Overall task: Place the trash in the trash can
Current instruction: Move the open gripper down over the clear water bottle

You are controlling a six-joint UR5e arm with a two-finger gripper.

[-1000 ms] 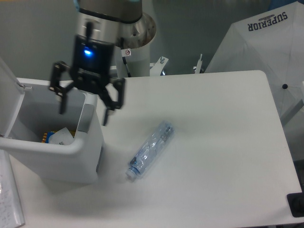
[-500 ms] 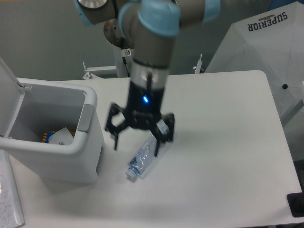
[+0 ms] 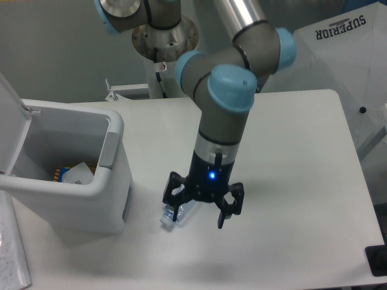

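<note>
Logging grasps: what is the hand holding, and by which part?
Nothing yet. The hand is open, well above the bottle, fingers spread and not closed on it.

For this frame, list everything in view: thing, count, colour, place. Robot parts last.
Clear crushed plastic water bottle: one, transparent with bluish neck, lying on the table under the gripper, mostly hidden by it.
Boxy white plastic trash can: one, white with a grey rim panel, left side of the table, lid open.
Items inside the trash can: number unclear, white with a yellow-orange bit, at the bottom.
Table: one, white, filling most of the view.
White cover printed SUPERIOR: one, white, upper right behind the table.
Dark object: one, black, lower right edge.
Robot arm: one, grey with light blue joints, reaching down from the top.
Gripper: one, black, open, fingers well above the bottle.
</note>
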